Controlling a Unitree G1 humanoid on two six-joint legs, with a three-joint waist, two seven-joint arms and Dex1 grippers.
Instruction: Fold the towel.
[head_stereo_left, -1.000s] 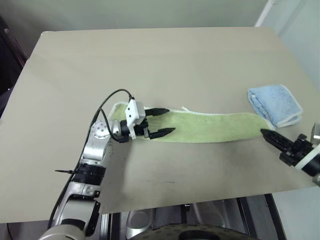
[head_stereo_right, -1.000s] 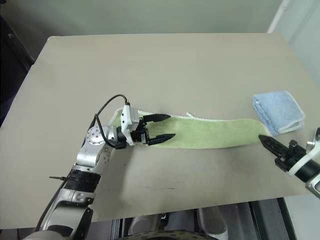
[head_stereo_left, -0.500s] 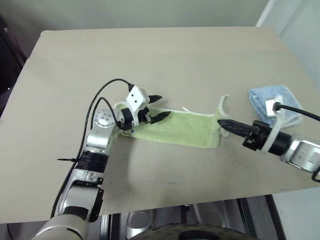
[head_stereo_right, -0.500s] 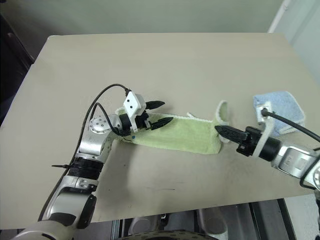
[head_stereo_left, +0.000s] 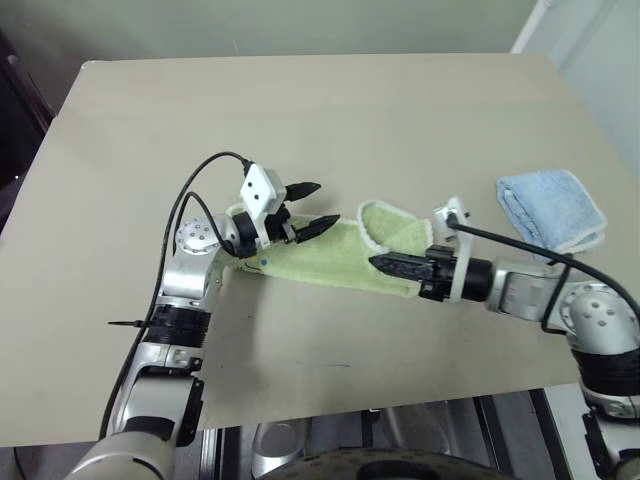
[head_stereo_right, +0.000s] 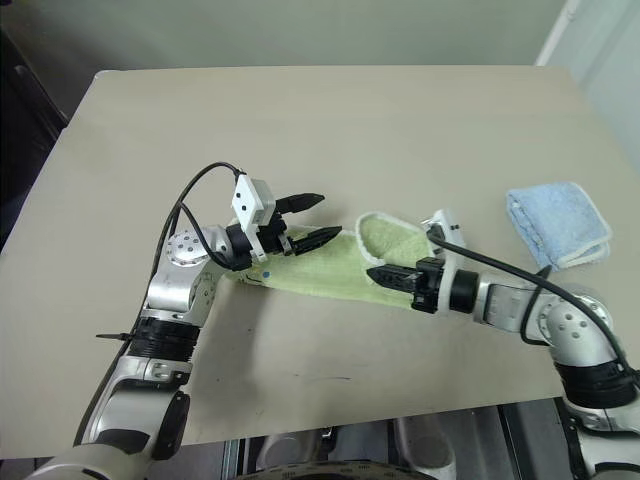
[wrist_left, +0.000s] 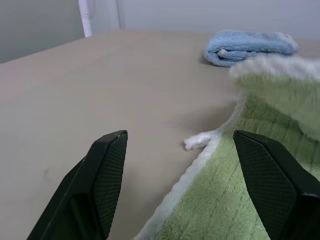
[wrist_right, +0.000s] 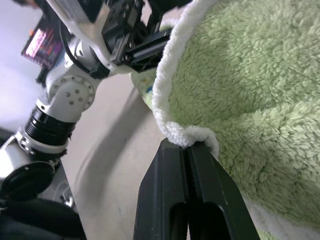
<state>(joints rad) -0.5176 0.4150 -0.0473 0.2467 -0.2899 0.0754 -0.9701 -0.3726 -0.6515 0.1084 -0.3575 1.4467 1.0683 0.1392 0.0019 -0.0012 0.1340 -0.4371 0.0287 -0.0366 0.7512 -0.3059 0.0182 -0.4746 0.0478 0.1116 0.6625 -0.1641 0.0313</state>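
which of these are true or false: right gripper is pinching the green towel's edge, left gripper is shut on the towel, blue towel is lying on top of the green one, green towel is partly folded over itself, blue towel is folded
1. The right gripper is pinching the green towel by its white edging: true; the right wrist view shows the edging clamped between its shut fingers.
2. The left gripper is shut on the towel: false; it is open, one finger over the towel and one over the bare table.
3. The blue towel lies on top of the green one: false; it sits apart, on the table to the right.
4. The green towel is partly folded over itself: true; its right end is doubled back.
5. The blue towel is folded: true.
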